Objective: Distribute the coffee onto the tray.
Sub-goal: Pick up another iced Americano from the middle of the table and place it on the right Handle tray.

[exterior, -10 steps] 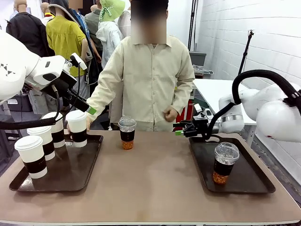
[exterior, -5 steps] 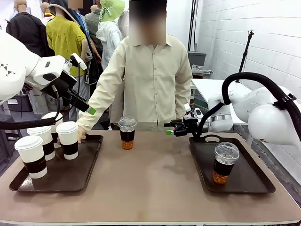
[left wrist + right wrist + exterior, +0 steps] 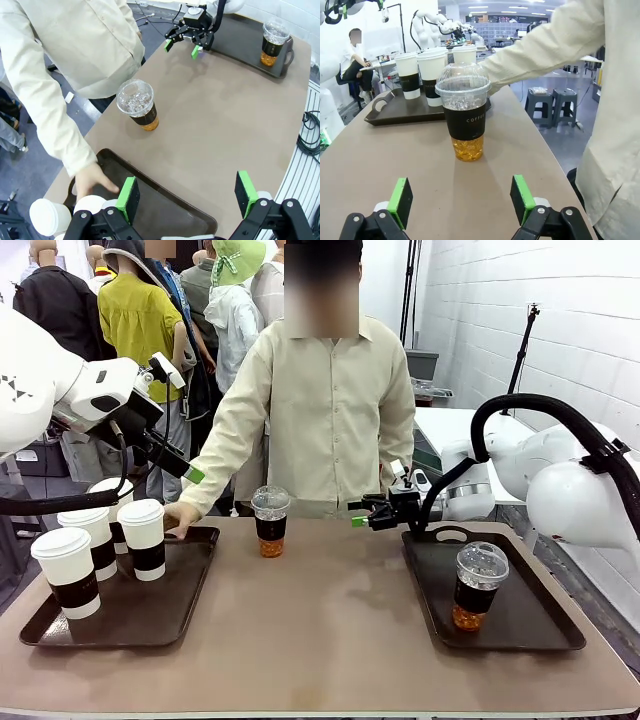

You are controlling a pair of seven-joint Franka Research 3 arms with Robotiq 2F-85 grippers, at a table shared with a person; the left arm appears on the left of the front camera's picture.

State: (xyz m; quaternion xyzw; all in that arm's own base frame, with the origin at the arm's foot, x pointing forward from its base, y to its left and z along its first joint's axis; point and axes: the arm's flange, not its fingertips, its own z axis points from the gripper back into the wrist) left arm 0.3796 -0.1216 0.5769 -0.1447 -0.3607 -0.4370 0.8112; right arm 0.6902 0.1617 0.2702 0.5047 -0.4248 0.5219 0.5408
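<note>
Right pincer [image 3: 462,200] is spread wide and holds nothing. It points flat along the table [image 3: 385,160] at the clear cup [image 3: 464,112] standing straight ahead of it, a little way off. I think this is so its fingers can go round the cup. The cup has a round see-through lid, a dark band and golden-brown drink. Behind the pincer sits a tray [image 3: 530,625].

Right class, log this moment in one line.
left gripper: open, above left tray | right gripper: open, facing dome-lidded cup on table | person's hand: at left tray rim
</note>
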